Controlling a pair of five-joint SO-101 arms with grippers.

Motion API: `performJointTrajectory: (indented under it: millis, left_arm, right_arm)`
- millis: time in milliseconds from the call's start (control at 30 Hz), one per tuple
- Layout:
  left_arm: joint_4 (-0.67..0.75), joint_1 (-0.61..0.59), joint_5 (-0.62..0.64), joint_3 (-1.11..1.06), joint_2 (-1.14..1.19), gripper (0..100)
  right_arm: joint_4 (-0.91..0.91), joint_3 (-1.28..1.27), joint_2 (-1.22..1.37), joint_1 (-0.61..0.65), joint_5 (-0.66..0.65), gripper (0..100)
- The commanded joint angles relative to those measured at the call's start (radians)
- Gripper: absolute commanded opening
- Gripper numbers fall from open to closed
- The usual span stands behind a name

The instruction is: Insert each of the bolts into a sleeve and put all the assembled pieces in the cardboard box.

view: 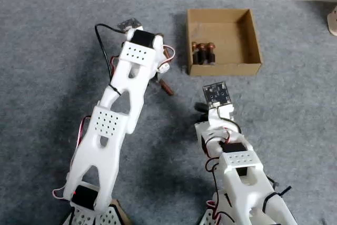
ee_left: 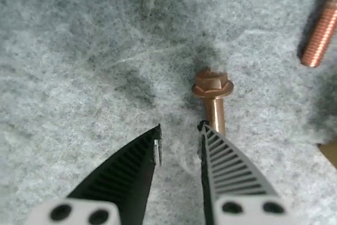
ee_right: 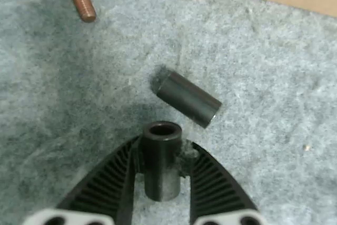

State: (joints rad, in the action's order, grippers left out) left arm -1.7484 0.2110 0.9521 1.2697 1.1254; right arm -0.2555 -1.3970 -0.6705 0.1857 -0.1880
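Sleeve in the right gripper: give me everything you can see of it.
The sleeve is a short dark tube, matte, metal by the look, its round bore open toward the wrist camera, no bolt in it. The right gripper is shut on it, gripping opposite sides. A second sleeve lies apart from it on the grey carpet. Whether its far end touches the carpet cannot be told.

Left gripper (ee_left: 180,142) open over grey felt (ee_left: 79,51). Copper bolt (ee_left: 212,90) lies just beside one fingertip, head pointing away. Second bolt (ee_left: 320,32), threaded, sits well apart at frame edge.
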Motion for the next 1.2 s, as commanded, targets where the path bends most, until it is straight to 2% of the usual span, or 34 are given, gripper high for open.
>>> performJointTrajectory:
  millis: [0,200,467,567,733,900,1167]
  left_arm:
    - [-0.012,-0.001,-0.009,0.03,-0.077,13]
    - [-0.012,-0.01,-0.011,0.03,-0.077,15]
    - [-0.012,-0.021,-0.005,0.021,-0.074,31]
    - [-0.011,-0.021,0.0,-0.024,-0.074,32]
    - [0.074,-0.041,0.144,-0.156,-0.074,32]
    - [0.163,-0.082,0.155,-0.251,-0.074,32]
    - [0.181,-0.088,0.158,-0.263,-0.074,32]
  right_arm:
    - [0.024,0.021,-0.002,0.004,-0.012,0.6]
    - [0.024,0.021,-0.002,0.004,-0.012,0.6]
    - [0.024,0.021,-0.002,0.004,-0.012,0.6]
    - [0.024,0.019,-0.002,0.004,-0.012,0.6]
    - [0.024,0.019,-0.002,0.004,-0.012,0.6]
    - [0.024,0.018,-0.002,0.004,-0.012,0.6]
    - [0.024,0.018,-0.002,0.004,-0.012,0.6]
